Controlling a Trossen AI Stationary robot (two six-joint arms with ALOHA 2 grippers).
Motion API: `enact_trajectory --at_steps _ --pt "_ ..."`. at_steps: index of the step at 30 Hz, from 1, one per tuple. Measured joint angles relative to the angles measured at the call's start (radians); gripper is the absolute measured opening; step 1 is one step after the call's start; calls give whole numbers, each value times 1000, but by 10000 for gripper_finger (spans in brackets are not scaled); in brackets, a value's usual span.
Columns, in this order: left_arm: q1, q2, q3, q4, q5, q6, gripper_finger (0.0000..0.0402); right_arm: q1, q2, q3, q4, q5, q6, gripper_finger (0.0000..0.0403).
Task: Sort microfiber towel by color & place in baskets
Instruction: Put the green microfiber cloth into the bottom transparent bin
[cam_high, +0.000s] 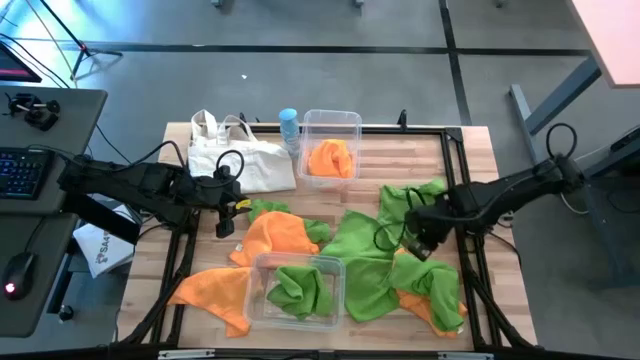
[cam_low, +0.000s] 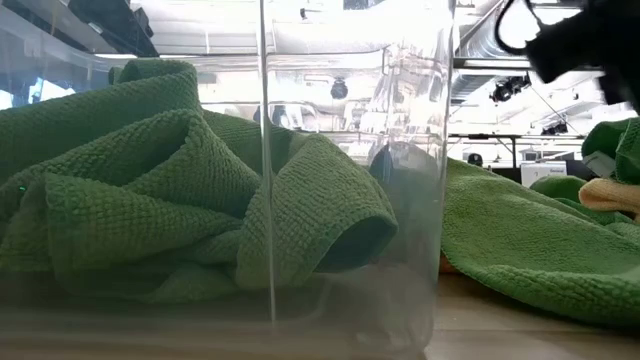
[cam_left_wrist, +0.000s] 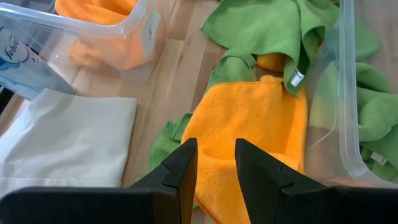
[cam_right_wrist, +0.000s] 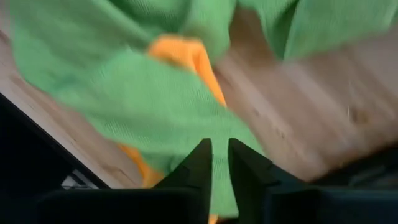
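Orange and green microfiber towels lie strewn over the wooden table. The far clear basket (cam_high: 345, 122) holds an orange towel (cam_high: 331, 160). The near basket (cam_high: 256, 300) holds a green towel (cam_high: 300, 290), which fills the low view (cam_low: 150, 200). My left gripper (cam_high: 226, 218) (cam_left_wrist: 216, 167) is open and hovers well above an orange towel (cam_high: 272, 235) (cam_left_wrist: 255, 124) at the table's left. My right gripper (cam_high: 420, 242) (cam_right_wrist: 220, 163) is opening above a green towel (cam_high: 365, 240) (cam_right_wrist: 155, 106) on the table's right side. My right gripper has nothing between its two fingers, coming from above and pointing down. The cloth spreads away below the fingers over an orange towel (cam_right_wrist: 186, 53).
A white canvas tote bag (cam_high: 240, 160) (cam_left_wrist: 68, 134) and a pale blue bottle (cam_high: 289, 128) lie at the far left, beside the far basket. More orange towels (cam_high: 215, 290) (cam_high: 430, 285) and green towels (cam_high: 415, 200) lie around the near basket.
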Motion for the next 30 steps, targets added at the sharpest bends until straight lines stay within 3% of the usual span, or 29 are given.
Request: enact_trajectory --at_steps 10,14,22,30 --pt "0 0 0 0 -27 0 97 264 -3 4 5 -18 391 145" --pt "0 0 0 -1 -71 0 97 338 -3 4 25 36 546 167" --pt "0 0 0 -1 -84 0 97 442 1 3 49 111 756 179" --pt "0 0 0 -1 -84 1 97 485 84 2 133 129 776 179"
